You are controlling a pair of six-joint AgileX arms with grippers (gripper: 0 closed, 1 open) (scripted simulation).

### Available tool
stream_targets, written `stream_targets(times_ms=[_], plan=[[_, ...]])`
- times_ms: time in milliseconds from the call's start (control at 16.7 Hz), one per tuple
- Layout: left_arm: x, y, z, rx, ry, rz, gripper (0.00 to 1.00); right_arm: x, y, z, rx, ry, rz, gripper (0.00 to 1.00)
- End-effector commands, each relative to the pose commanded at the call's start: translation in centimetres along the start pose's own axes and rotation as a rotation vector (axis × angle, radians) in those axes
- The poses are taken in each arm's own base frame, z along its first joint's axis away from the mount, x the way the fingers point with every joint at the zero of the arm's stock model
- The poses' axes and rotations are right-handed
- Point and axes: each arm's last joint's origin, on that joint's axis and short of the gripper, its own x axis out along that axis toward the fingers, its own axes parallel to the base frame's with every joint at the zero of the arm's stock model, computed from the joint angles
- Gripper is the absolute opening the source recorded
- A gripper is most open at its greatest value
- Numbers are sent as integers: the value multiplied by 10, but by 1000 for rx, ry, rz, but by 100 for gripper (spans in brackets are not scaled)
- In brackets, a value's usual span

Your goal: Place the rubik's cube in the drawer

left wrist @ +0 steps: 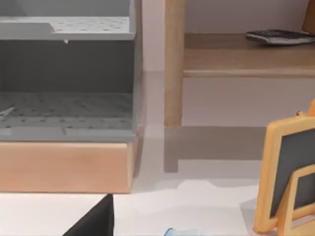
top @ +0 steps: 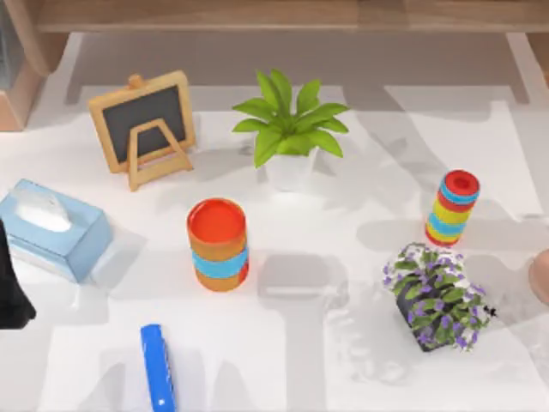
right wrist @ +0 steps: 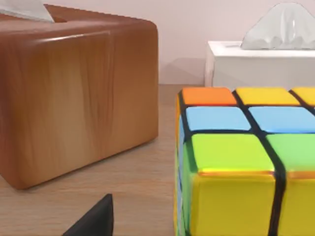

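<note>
Left arm (top: 13, 283) stood at the table's (top: 343, 343) 9 o'clock edge, dark against the white top, just beside a blue tissue box (top: 56, 230). On the table, seen from above: a chalkboard (top: 144, 127) on its easel at 10 o'clock, a green plant (top: 290, 129) at 12 o'clock, a red can (top: 219, 245) with 1 blue band just off centre toward 8 o'clock, a ring stack (top: 452, 209) at 3 o'clock, a purple flower pot (top: 437, 296) at 4 o'clock and a blue pen (top: 157, 367) at 7 o'clock. A wooden shelf (top: 257, 13) ran along the 12 o'clock edge. The left wrist camera showed a dark tip of the left gripper (left wrist: 96, 221) low over the white top, facing a grey drawer (left wrist: 66, 110) on a wooden base, with a wooden post (left wrist: 173, 64) beside it; open or closed, I could not tell. The right wrist camera showed the cube (right wrist: 241, 162) sitting on a wooden surface (right wrist: 98, 196), upright, very close to the lens, with a dark tip of the right gripper (right wrist: 96, 219) just beside it and apart from it. A wooden box (right wrist: 74, 88) stood near the cube, and a white tissue box (right wrist: 261, 64) behind it. Whether the right gripper was open or closed could not be told.
</note>
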Motion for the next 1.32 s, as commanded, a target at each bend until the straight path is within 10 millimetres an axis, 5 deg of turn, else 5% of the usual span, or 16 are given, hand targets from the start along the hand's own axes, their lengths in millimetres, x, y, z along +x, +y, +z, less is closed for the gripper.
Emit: stream_targets(times_ms=[120, 900, 1320], plan=[[0, 0, 0, 0, 0, 0, 100, 0, 0, 0, 0, 0, 0, 100], [0, 0, 0, 0, 0, 0, 100, 0, 0, 0, 0, 0, 0, 2], [0, 0, 0, 0, 0, 0, 100, 0, 0, 0, 0, 0, 0, 0]])
